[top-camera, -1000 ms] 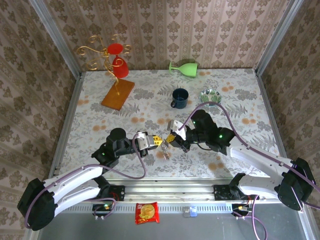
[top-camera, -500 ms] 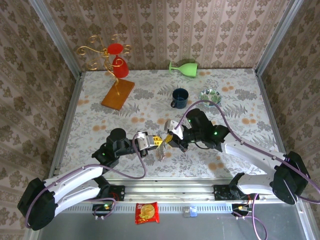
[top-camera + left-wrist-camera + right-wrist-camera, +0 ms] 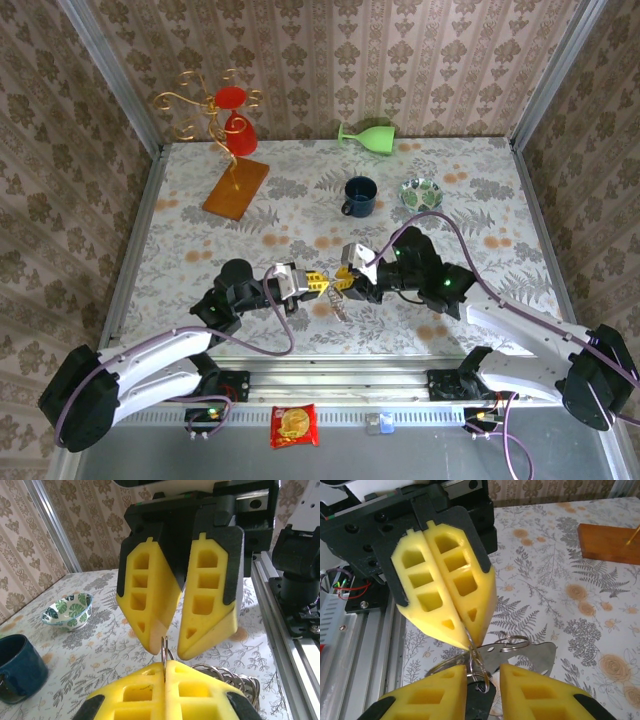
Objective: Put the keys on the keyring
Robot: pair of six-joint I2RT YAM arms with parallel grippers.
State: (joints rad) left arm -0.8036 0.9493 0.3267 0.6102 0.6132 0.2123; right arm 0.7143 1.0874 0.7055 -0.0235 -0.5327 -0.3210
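Pinching the keyring [image 3: 164,649] is my left pincer [image 3: 165,664], clenched, its yellow pads pressed flat together at the bottom centre of the left wrist view, with the thin wire standing edge-on out of the seam; my right pincer [image 3: 482,672] faces it tip to tip, and in the top view the two meet in the lower centre of the frame, over the table [image 3: 200,230]; my right jaws stand a little apart, with the wire passing between them and a dark piece [image 3: 481,697] sitting in the gap at the bottom centre of the right wrist view; whether they clamp that piece or merely flank it I cannot tell; the keys [image 3: 540,655] hang bunched at the wire just beside my fingertips, a flat silver blade lying right of centre with a small ring [image 3: 516,641] above it; in the top view the bunch dangles just below where my pincers meet; as for progress, I judge the work to be in the middle of threading: the keyring is held firm on one side, and at least the silver blade looks to hang from it; how many keys are truly on the loop I cannot count, since the wires overlap; what is left, I think, is to work any remaining key past the wire's end, then set the loaded keyring down.
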